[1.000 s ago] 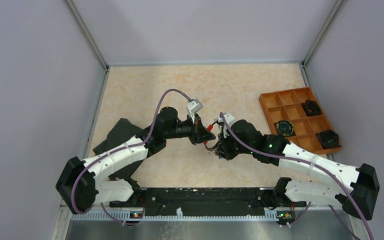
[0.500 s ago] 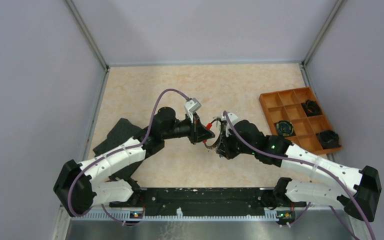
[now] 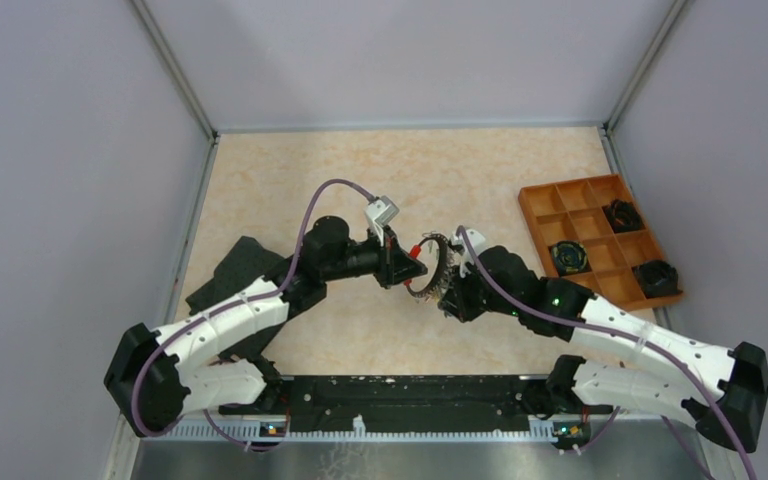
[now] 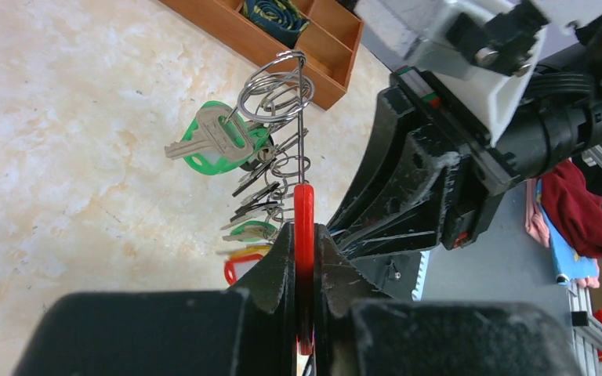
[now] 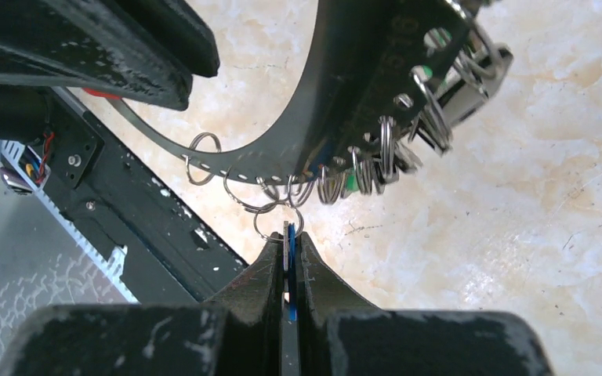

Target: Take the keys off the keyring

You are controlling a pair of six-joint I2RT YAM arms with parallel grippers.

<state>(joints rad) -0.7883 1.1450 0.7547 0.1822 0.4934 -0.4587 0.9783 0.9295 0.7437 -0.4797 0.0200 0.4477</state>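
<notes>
Beige marbled tabletop [image 3: 360,180] fills the floor of a grey-walled cell, and both arms meet over its middle. The keyring [image 4: 301,117] hangs in the air between them, clear of the table. The left gripper [image 4: 304,235] has its fingers clamped narrow on the ring's red sleeve [image 4: 304,207], holding the loop upright and edge-on to its own camera.

The right gripper [image 5: 290,239] is closed down on a thin blue sliver, apparently the blue key [image 5: 288,270], which hangs from the loop by a small split ring [image 5: 276,227].

By my reading the step in hand is freeing that one key: the left arm anchors, the right draws. The next move calls for the left to let go of the red sleeve, while the key still has to come off its split ring, or the ring out of its own hole in the flat band.

Crowding is the trouble. A green key [image 4: 215,141] and a bunch of other keys [image 4: 255,207] hang on the same arc with more split rings [image 5: 204,146] beside the gripped one, so a neighbour may snag or be dragged along.

Off to the right sits an orange compartment tray [image 3: 543,201] holding black coiled objects [image 3: 567,256], well apart. A black pad [image 3: 235,265] lies to the left.
</notes>
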